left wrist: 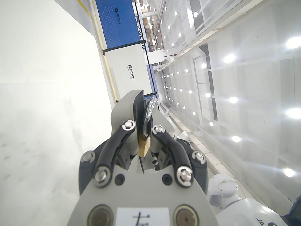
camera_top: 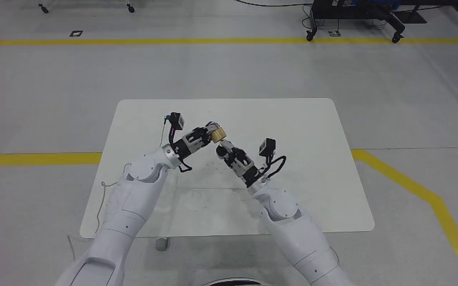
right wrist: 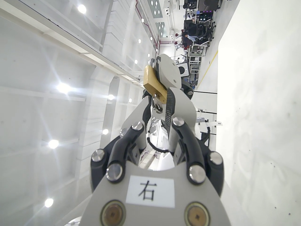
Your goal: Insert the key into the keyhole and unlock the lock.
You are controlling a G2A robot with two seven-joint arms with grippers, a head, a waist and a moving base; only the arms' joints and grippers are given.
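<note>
Two grippers, only the left one clamped; the right is still closing. Your right gripper's fingers stand apart around the key's head, and the blade sits in the keyhole on the bottom face of the brass padlock (right wrist: pixel 154 81). Your left gripper (camera_top: pixel 208 135) grips that padlock from its 8 o'clock side; the right one meets it from 5 o'clock. The padlock is held over the white table (camera_top: pixel 322 143), toward 12 o'clock of the table's middle.

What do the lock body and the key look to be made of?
The lock body is likely brass: yellow-gold, with a dull brushed sheen and crisp edges. The key is silvery metal, probably steel or nickel-plated, judging by its bright glints.
</note>
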